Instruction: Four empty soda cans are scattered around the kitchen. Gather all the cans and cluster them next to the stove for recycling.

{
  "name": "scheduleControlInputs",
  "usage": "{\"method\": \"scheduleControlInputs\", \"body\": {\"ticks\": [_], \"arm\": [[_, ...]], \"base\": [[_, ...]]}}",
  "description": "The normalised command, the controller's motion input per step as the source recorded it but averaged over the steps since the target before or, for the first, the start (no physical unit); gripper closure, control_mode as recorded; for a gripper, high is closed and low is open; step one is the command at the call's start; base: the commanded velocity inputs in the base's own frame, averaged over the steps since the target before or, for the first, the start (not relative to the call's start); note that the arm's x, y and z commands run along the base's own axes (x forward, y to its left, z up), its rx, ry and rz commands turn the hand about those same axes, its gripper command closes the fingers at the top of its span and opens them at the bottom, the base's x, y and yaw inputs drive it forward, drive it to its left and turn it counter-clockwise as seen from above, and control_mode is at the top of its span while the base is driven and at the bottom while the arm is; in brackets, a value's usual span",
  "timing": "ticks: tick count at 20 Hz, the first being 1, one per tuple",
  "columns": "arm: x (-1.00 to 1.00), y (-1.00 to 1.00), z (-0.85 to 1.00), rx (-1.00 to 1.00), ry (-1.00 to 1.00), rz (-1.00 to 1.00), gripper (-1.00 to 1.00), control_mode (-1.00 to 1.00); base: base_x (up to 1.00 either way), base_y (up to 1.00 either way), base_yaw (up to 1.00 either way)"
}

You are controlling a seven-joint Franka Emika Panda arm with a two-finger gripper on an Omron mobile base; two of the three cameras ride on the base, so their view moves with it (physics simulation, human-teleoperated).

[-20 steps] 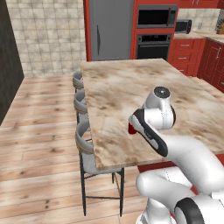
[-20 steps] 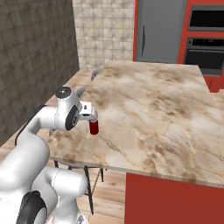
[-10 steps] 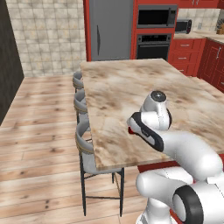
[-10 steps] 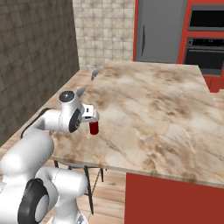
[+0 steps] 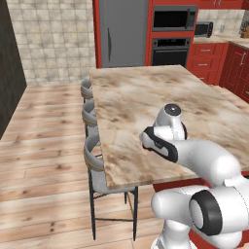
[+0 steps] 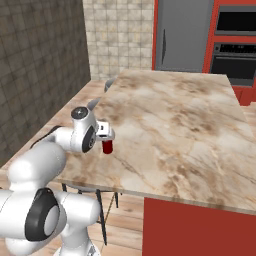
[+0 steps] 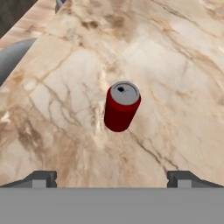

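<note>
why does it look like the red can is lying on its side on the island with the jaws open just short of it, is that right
Not quite: the can is upright, not on its side. The hand view shows its silvery top facing up, and the right base view shows it standing on the island. The rest holds: the gripper has its jaws spread wide and stops short of the can, not touching it.

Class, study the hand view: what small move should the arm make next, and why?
Probably ease the gripper forward and down toward the red soda can. The can stands upright on the island counter, centred ahead of the fingers, which are spread wide and not yet around it.
</note>
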Motion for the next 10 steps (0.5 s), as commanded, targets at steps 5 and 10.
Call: {"method": "scheduleControlInputs", "body": {"ticks": [5, 10], "arm": [[0.18, 0.0, -0.03, 0.0, 0.0, 0.0, -1.0, -1.0], [0.19, -0.04, 0.0, 0.0, 0.0, 0.0, -1.0, -1.0]], "base": [[0.0, 0.0, 0.0], [0.0, 0.0, 0.0]]}}
